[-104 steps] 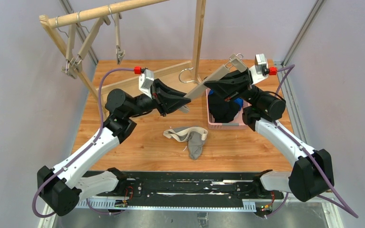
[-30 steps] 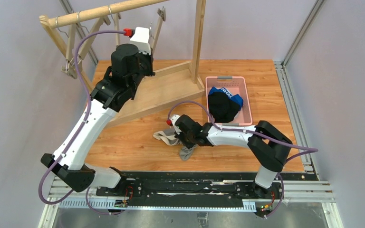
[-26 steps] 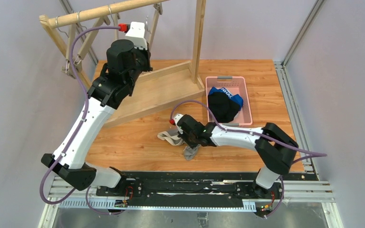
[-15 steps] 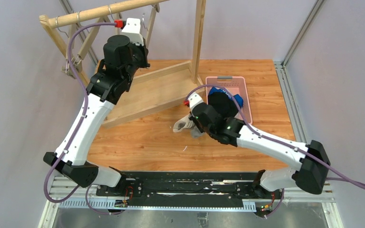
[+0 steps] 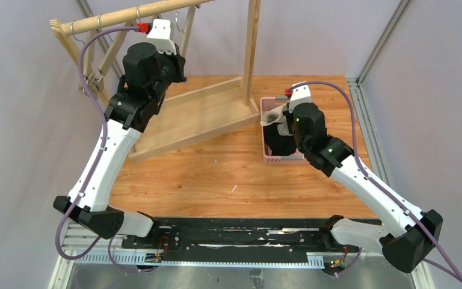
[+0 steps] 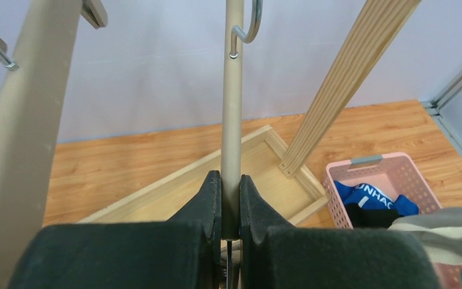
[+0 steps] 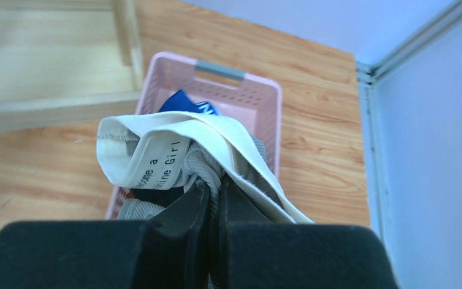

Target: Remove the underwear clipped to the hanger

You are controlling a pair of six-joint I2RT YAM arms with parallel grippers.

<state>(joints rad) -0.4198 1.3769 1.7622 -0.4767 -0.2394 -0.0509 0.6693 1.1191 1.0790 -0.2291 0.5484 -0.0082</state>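
I find the right jaws clamped on the grey underwear [image 7: 174, 144], held above the pink basket [image 7: 275, 102], far right on the surface. Blue underwear [image 6: 367, 194] and black underwear [image 6: 370, 215] lie inside it. The left jaws are clamped on the hanger [image 6: 233, 90] at the wooden rack [image 5: 126, 15], far left.

Top camera sits high behind the arm bases, looking down on the orange-brown wooden table [image 5: 216, 180]. Left wrist view is up beside the pale wooden drying rack [image 6: 346, 78], facing the back wall. Right wrist view hangs close over the pink perforated plastic basket [image 7: 246, 96], and that basket shows in all three views.
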